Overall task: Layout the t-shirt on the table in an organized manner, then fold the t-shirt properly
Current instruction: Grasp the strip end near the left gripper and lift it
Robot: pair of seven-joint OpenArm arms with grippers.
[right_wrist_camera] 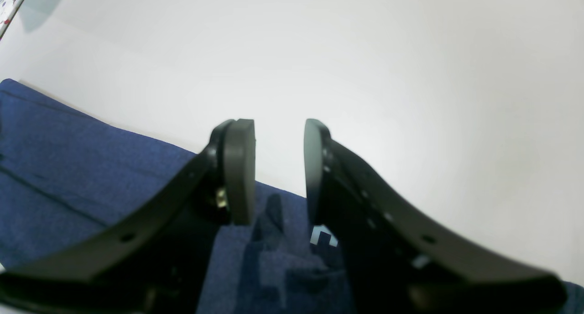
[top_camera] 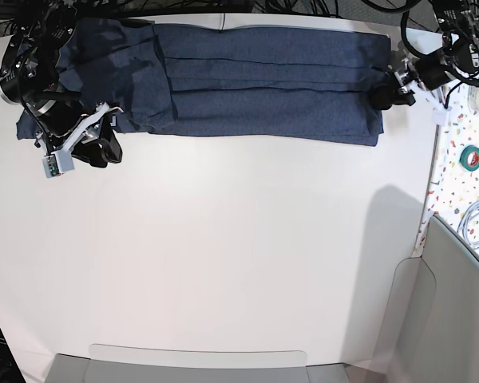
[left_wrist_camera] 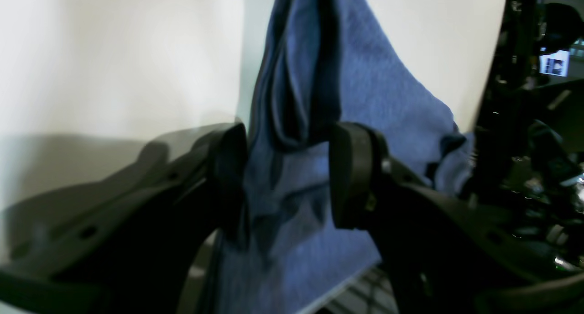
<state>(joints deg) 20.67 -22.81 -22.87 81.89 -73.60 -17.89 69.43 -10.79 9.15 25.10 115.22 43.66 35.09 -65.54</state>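
Beside the t-shirt (top_camera: 263, 88) — a green tape roll (top_camera: 472, 157) — well apart.

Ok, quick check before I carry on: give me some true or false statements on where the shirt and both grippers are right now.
1. The t-shirt lies stretched along the table's far edge. True.
2. The right gripper is clamped on cloth. False: its jaws stand apart with only bare table between them, the shirt beneath.
3. The left gripper has shirt cloth between its jaws. True.
4. The shirt is crumpled in a ball mid-table. False: it lies in a long band with lengthwise creases.
5. A green tape roll sits on the shirt. False: it lies off the table, on the speckled surface.
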